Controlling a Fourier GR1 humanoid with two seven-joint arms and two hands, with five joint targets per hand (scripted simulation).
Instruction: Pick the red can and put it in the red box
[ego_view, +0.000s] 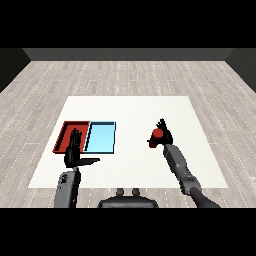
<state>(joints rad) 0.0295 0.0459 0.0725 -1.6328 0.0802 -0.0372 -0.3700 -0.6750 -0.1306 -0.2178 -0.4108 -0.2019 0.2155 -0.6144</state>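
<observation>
- While the red can (158, 134) sits well out on the right side of the white table (135, 110), the right hand (163, 136) is at it with its fingers not yet closed round it, so I would say the pick-up is under way.
- Whether the can is lifted off the table or resting on it, I cannot tell from where I stand; the hand covers its lower part.
- What is left, as I judge it, is most of the job: the can must be gripped, carried across the table to the left and set down in the red tray (64, 135), which lies well apart from it.
- The light blue tray (102, 137) lies between the can and the red tray, touching the red one along one side, so the carry would have to pass over or round it.
- Neither tray seems to hold anything; the blue one shows a bare floor, and the part of the red one I can see is bare too.
- The left hand (75, 150) is held up with straight fingers and the thumb stuck out to the side, gripping nothing.
- It stands in front of the red tray's right half and hides some of its floor, so I cannot vouch for that corner.
</observation>
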